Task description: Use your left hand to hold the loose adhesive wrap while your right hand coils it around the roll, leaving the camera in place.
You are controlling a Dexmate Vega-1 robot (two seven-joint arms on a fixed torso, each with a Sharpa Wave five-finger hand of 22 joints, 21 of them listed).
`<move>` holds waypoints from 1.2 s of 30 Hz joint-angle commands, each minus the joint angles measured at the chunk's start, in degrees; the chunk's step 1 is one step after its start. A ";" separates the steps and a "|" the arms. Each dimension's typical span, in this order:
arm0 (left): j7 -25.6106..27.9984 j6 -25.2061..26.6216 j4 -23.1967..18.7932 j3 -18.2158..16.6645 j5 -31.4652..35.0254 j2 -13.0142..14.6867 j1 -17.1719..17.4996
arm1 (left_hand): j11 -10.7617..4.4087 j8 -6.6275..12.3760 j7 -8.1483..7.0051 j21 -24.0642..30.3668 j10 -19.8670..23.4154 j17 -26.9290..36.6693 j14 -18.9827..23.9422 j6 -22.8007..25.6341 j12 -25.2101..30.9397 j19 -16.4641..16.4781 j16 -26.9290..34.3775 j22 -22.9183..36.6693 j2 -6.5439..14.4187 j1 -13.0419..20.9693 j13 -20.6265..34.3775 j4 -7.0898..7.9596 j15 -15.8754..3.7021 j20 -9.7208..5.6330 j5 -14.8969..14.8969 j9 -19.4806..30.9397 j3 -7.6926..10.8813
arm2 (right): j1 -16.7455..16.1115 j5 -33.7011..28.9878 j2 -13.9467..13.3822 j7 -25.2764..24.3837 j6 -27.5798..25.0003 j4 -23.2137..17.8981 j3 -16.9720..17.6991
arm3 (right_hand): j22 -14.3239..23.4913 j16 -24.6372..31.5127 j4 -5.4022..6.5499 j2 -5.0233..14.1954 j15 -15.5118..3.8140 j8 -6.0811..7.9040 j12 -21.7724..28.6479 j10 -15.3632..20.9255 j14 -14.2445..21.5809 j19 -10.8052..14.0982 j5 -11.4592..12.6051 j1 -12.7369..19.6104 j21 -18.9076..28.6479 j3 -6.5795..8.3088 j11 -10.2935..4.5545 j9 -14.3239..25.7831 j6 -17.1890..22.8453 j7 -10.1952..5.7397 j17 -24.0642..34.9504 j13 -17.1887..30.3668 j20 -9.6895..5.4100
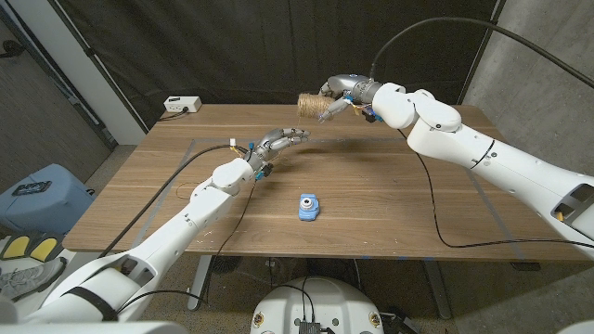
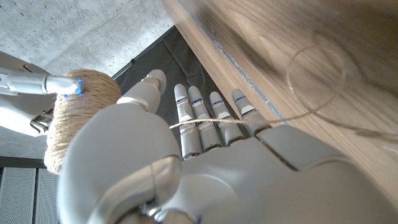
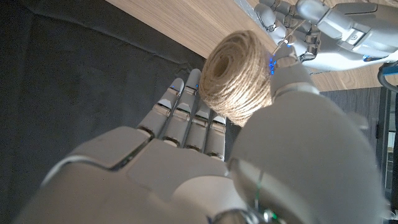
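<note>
Wooden table [image 1: 371,199], dark curtain behind; right hand [image 1: 345,94] fingers clamp twine roll [image 1: 314,105]; strand lies across left hand [image 1: 278,142] fingers.

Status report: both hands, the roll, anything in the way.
Right robot hand holds the twine roll above the table's far edge. Left robot hand has the loose strand across its fingers. Blue camera sits clear.

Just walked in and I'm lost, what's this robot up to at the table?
The robot is winding twine. Its right hand holds a roll of jute-like twine in the air above the far side of the wooden table. Its left hand is raised nearer the middle, with a loose strand running across its fingers toward the roll. A small blue camera sits untouched on the table in front of the robot.
</note>
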 commanded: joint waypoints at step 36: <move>2.54 1.06 -3.80 4.44 1.75 0.30 0.15 | -1.60 2.89 -2.02 1.71 13.22 0.52 10.73 13.49 2.92 4.75 2.61 0.33 1.90 5.76 2.37 -0.08 -2.92 -1.20 0.74 0.75 -4.81 | -2.37 1.59 -2.35 -1.41 -0.26 -2.25 1.90 | 0.18 0.63 0.01 5.51 -8.47 0.72 0.85 8.59 1.56 0.73 0.07 2.78 0.28 -0.78 -6.88 0.08 6.98 -4.49 0.45 0.02 0.00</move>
